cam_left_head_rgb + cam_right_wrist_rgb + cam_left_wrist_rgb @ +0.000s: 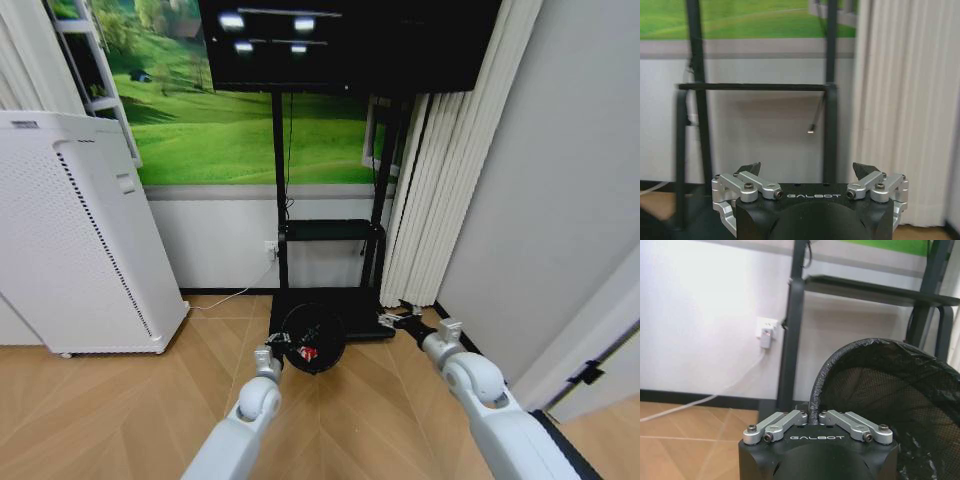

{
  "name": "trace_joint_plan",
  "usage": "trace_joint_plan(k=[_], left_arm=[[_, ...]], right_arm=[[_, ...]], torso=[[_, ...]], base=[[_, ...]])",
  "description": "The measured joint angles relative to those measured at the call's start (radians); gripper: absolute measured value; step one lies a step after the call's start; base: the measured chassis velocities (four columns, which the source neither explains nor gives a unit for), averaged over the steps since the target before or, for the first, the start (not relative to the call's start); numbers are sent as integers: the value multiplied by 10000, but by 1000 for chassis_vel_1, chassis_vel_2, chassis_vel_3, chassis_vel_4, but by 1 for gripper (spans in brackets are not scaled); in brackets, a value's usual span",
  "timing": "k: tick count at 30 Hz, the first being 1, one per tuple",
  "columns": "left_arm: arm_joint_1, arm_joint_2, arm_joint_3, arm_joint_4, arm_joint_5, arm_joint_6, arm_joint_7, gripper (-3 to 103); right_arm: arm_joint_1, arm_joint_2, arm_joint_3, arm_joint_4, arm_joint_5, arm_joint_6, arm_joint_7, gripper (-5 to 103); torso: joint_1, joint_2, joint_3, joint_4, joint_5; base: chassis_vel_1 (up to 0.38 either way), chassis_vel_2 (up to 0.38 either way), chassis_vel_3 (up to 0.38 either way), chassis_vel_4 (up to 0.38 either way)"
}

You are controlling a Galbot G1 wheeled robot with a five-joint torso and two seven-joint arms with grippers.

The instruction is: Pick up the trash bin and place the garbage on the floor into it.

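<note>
The trash bin (313, 340), a small black round mesh basket with a bag liner, is just in front of the TV stand's base. My left gripper (274, 347) is shut on its left rim; the left wrist view shows the jaws pinched on the rim (814, 410), with the mesh wall (890, 390) beyond. Inside the bin lies garbage (308, 353), a small red-and-white piece. My right gripper (396, 320) hovers to the right of the bin, apart from it. It is open (809, 171) with nothing between its fingers, and faces the stand and wall.
A black TV stand (328, 230) with a shelf and floor plate stands right behind the bin. A tall white perforated appliance (80, 240) is at the left. White curtains (440, 180) and a grey wall close the right side. A plugged wall outlet (765, 333) trails a white cable.
</note>
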Motion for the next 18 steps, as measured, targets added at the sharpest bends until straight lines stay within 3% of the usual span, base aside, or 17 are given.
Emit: trace_joint_plan(k=[4,6,7,9,12,18], left_arm=[[565,366,-367,-826,-85,91,-23,4],[1182,438,-736,-1485,-85,178,-19,4],[1182,438,-736,-1485,-85,178,-19,4],[1783,473,-1114,-1959,-51,273,31,4],[2366,533,-1590,-2341,25,376,132,4],[2927,586,-2052,-2655,49,414,167,4]], right_arm=[[-405,-3,125,-267,-756,234,487,100],[-534,252,119,-865,-1885,742,933,100],[-534,252,119,-865,-1885,742,933,100],[-547,491,81,-1526,-2760,1506,1012,100],[-629,598,50,-1876,-2833,1942,1013,100],[-788,675,76,-2022,-2814,2108,928,100]], torso=[[0,1,0,-4,-1],[0,1,-1,-6,-1],[0,1,-1,-6,-1],[0,1,-1,-3,1],[0,0,-1,-1,1],[0,1,-1,-3,1]], base=[[0,0,0,0],[0,0,0,0],[0,0,0,0],[0,0,0,0],[0,0,0,0],[0,0,0,0]])
